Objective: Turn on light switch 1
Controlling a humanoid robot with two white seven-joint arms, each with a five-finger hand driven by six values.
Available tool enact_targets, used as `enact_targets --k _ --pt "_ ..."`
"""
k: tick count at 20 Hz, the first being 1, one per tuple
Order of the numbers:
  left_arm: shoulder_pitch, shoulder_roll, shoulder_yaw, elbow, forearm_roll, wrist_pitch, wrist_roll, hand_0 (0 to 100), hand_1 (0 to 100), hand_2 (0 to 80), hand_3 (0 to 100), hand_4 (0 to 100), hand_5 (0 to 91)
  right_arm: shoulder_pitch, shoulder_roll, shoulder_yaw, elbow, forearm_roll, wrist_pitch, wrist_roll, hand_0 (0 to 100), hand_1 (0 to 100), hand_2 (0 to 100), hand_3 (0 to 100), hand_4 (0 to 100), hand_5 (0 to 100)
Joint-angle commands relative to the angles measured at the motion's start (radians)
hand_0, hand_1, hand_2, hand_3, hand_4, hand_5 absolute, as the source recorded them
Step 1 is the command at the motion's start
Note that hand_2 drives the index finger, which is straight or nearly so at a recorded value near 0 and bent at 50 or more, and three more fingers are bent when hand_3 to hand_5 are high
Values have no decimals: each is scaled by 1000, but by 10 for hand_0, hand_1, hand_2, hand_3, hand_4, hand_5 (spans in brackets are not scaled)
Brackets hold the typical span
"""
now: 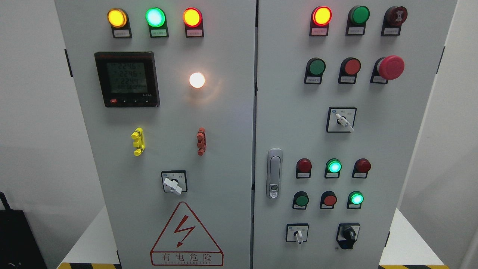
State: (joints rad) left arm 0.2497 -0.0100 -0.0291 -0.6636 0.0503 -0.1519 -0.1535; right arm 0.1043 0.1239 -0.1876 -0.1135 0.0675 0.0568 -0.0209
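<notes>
A grey electrical cabinet (224,149) with two doors fills the head view. On the left door a white rotary switch (173,183) points down to the right, below a yellow clip (137,141) and a red clip (201,141). A round white lamp (196,80) glows above them. The right door carries a white rotary switch (342,120), a small white switch (298,234) and a black rotary switch (348,234). Neither of my hands is in view.
Lit yellow, green and red lamps (155,17) line the top of the left door above a black meter display (127,79). The right door has rows of buttons, a red mushroom stop button (390,67) and a chrome door handle (274,173). A warning triangle (186,233) sits low on the left door.
</notes>
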Motion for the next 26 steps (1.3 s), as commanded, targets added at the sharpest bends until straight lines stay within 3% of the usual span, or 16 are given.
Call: enact_targets --k 1,6,26 --pt "-29 -2 49 486 -9 103 -44 238 59 0 0 12 0 0 0 0 0 0 0 -1 0 0 0 0 0 0" --pt "-55 -8 43 527 -9 121 -37 220 0 0 0 0 0 0 0 0 0 0 0 -1 0 0 0 0 0 0" --pt "-76 -11 44 527 -7 150 -35 228 0 0 0 0 0 0 0 0 0 0 0 -1 0 0 0 0 0 0"
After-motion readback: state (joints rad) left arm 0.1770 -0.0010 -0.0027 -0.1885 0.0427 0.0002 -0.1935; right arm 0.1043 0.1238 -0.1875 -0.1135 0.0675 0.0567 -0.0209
